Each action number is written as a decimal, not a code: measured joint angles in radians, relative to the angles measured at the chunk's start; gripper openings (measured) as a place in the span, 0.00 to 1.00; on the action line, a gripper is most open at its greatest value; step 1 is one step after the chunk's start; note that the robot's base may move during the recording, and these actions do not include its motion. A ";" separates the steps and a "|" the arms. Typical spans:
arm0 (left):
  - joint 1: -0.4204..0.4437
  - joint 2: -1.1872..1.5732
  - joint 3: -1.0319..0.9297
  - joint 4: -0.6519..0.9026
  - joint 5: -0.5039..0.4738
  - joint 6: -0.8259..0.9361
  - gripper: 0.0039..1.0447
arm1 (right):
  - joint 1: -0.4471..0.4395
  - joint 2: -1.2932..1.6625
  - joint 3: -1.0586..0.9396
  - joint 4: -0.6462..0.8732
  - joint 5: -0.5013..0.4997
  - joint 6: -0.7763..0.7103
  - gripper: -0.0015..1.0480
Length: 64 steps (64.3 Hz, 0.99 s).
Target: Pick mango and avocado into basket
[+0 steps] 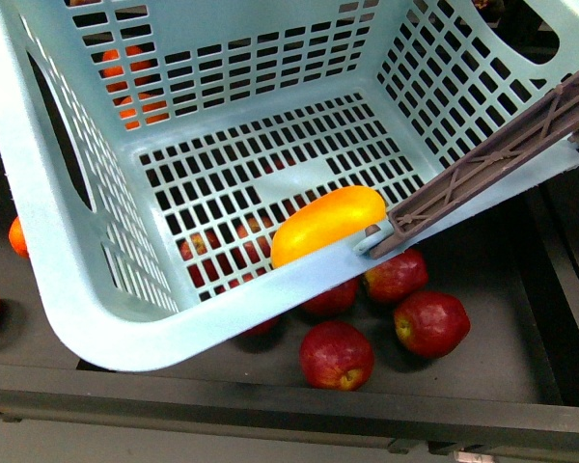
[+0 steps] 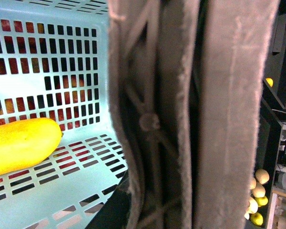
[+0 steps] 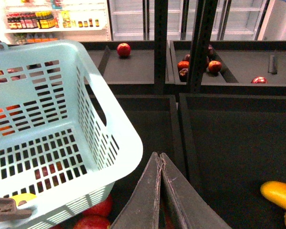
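The light turquoise basket (image 1: 96, 318) hangs tilted over a dark fruit bin and fills most of the front view. A yellow mango (image 1: 328, 224) lies on its slotted floor against the near wall, by the brown handle (image 1: 492, 159). In the left wrist view my left gripper (image 2: 190, 143) is shut on the handle (image 2: 143, 124), which is close to the lens; the mango (image 2: 21, 145) lies on the basket floor (image 2: 86, 181). My right gripper (image 3: 159, 160) is shut and holds nothing, just beside the basket's rim (image 3: 109, 119). No avocado is in view.
Red apples (image 1: 336, 353) lie in the bin under the basket, and oranges (image 1: 17, 236) sit at the left. The bin's front edge (image 1: 270, 405) runs below. In the right wrist view a yellow-orange fruit (image 3: 279, 194) lies in a dark bin (image 3: 238, 143); apples (image 3: 124, 49) sit on the far shelves.
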 joint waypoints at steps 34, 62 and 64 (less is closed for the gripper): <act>0.000 0.000 0.000 0.000 -0.001 0.000 0.13 | 0.000 -0.018 -0.007 -0.004 0.000 0.000 0.83; -0.010 0.000 0.000 0.000 0.009 -0.003 0.13 | -0.001 -0.020 -0.008 -0.006 0.002 0.001 0.92; -0.008 0.000 0.000 0.000 0.003 -0.004 0.13 | -0.001 -0.019 -0.008 -0.007 0.002 0.001 0.92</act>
